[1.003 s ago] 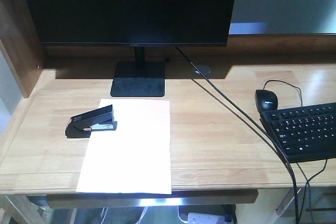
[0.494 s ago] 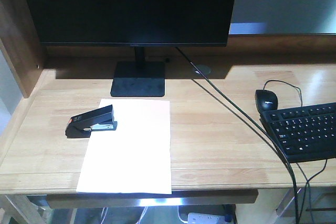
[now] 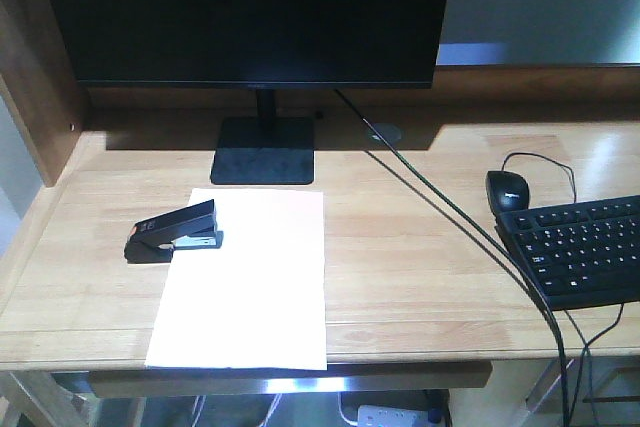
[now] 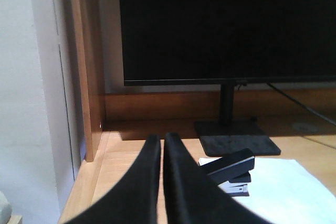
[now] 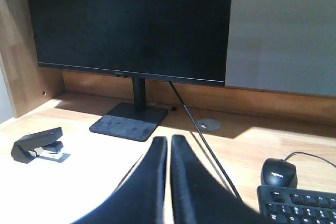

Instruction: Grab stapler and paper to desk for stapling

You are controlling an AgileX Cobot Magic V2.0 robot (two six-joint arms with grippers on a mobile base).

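A small black stapler (image 3: 173,231) with an orange-red patch lies on the left edge of a white sheet of paper (image 3: 248,282), both flat on the light-wood desk (image 3: 400,247). The stapler (image 4: 229,166) and paper (image 4: 278,190) also show in the left wrist view, to the right of my left gripper (image 4: 161,139), which is shut and holds nothing. In the right wrist view the stapler (image 5: 38,143) sits far left on the bright paper (image 5: 79,182); my right gripper (image 5: 168,140) is shut and empty above the desk. Neither gripper shows in the front view.
A black monitor (image 3: 250,17) on a square base (image 3: 264,150) stands behind the paper. A black cable (image 3: 450,212) runs diagonally across the desk. A black mouse (image 3: 508,190) and keyboard (image 3: 585,247) lie at the right. A wooden side wall (image 3: 35,77) rises at the left.
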